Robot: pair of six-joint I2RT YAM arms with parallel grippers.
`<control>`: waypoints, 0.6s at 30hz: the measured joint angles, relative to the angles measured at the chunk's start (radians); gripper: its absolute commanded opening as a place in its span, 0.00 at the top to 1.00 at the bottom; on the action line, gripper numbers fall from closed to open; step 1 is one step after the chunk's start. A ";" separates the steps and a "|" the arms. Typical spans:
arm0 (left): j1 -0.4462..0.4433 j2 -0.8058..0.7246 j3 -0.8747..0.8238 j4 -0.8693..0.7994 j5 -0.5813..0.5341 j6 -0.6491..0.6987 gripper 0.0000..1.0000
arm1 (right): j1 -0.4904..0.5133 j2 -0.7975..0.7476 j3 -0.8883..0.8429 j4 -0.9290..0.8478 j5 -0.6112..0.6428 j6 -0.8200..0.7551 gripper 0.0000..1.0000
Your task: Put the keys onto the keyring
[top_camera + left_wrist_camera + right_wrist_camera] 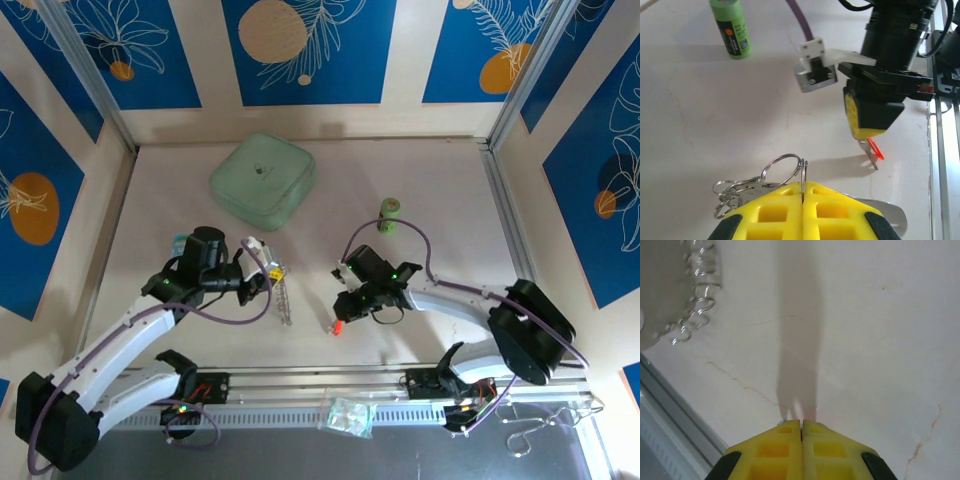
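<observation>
Left gripper: my left gripper (268, 275) (803, 186) was clamped shut, yellow fingertips pressed together on one wire ring of the keyring.
Keyring: the keyring (284, 300) (803, 172) (697, 305) was a flat metal plate with silver rings along its edge. The pinched ring stood edge-on between my fingertips, a larger ring leaned against it on the left, and the others bunched beside that, up off the table (420, 180). From above, the keyring trailed from my left fingertips toward the near edge.
Right gripper: my right gripper (340, 312) (867, 136) (801, 424) was also squeezed shut, pinching the red key by its head.
Red key: the red key (338, 326) (874, 151) hung from my right fingertips, blade pointing down, its tip near the table, with a shadow under it.
Gap: the key and the pinched ring were apart, not touching; the key was to the right of the rings.
Green cylinder: the green cylinder (389, 215) (730, 27) stood upright farther back, well apart from both hands.
Lid: the pale green lid (262, 178) sat toward the back left of the table.
Near rail: a small clear plastic bag (350, 415) lay by the rail (300, 385) between my arm bases.
</observation>
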 measured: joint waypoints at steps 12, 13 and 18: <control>-0.023 0.054 0.000 0.087 -0.025 -0.003 1.00 | -0.009 0.169 0.103 0.001 0.106 0.000 1.00; -0.023 0.056 -0.001 0.093 -0.032 -0.005 1.00 | -0.009 0.178 0.107 0.002 0.115 0.000 1.00; -0.026 0.058 -0.016 0.133 -0.044 -0.026 1.00 | -0.010 0.200 0.109 0.005 0.145 0.000 0.95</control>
